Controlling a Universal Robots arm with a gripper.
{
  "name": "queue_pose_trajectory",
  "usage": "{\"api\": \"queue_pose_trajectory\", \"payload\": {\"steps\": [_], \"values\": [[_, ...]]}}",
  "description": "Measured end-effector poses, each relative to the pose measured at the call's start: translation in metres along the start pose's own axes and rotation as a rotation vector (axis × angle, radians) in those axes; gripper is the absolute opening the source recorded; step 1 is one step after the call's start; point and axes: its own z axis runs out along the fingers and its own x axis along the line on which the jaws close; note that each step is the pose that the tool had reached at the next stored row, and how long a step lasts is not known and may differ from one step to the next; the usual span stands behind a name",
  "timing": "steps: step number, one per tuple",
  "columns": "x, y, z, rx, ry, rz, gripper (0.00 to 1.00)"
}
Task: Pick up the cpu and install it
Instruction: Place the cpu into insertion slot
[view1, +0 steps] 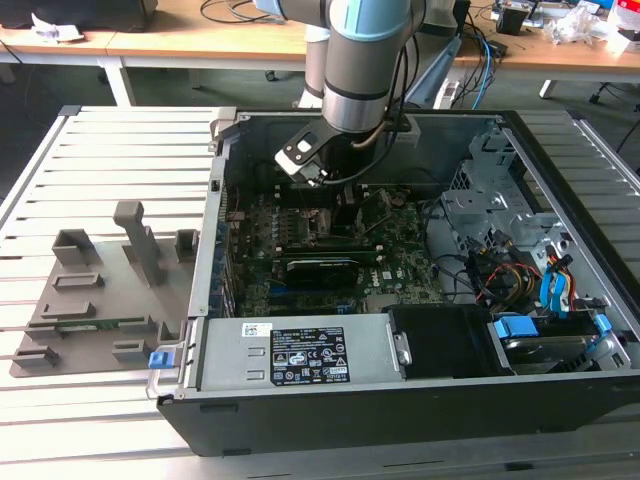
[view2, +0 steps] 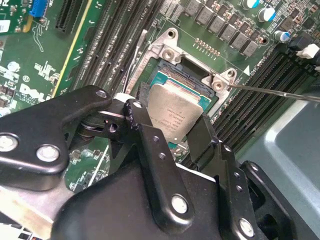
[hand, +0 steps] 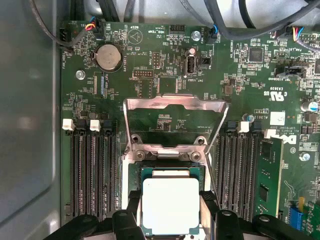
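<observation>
Silvery-topped, the cpu (hand: 171, 205) is clamped by its edges between the black jaws of the gripper (view2: 172, 120), directly over the open socket (hand: 170, 170) on the green motherboard (hand: 165, 75). White printed lettering covers the board. A white label (view1: 308, 356) marks the power supply (view1: 372, 350).

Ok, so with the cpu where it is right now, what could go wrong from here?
The tool holds the cpu over the open socket; if it goes down skewed or shifted, the socket contacts could get damaged. The thin retention lever also lies close to one finger, so the tool might snag it.
</observation>
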Motion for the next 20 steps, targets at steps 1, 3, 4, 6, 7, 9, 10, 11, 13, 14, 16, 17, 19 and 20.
{"api": "queue_pose_trajectory", "payload": {"steps": [1,3,4,6,7,9,10,11,13,14,16,17,19,20], "values": [[0.0000,-0.0001,0.0010,0.0000,0.0000,0.000,0.55],[0.0001,-0.0002,0.0046,-0.0001,0.0000,0.000,0.55],[0.0002,-0.0006,0.0061,-0.0001,0.0001,0.000,0.55],[0.0003,-0.0012,0.0090,-0.0001,0.0000,0.000,0.55],[0.0003,-0.0012,0.0097,-0.0001,0.0000,0.000,0.55],[0.0003,-0.0012,0.0103,0.0000,-0.0002,0.000,0.55],[0.0003,-0.0012,0.0107,0.0000,-0.0002,0.000,0.55],[0.0003,-0.0011,0.0115,0.0000,-0.0001,0.000,0.55],[0.0004,-0.0010,0.0126,0.0001,-0.0002,0.000,0.55],[0.0004,-0.0010,0.0129,0.0000,-0.0002,0.000,0.55],[0.0004,-0.0010,0.0131,0.0000,-0.0001,0.000,0.55],[0.0004,-0.0010,0.0131,0.0000,-0.0001,0.000,0.55],[0.0005,-0.0009,0.0133,-0.0003,0.0000,0.000,0.55],[0.0006,-0.0008,0.0135,-0.0006,0.0010,0.000,0.62]]}}
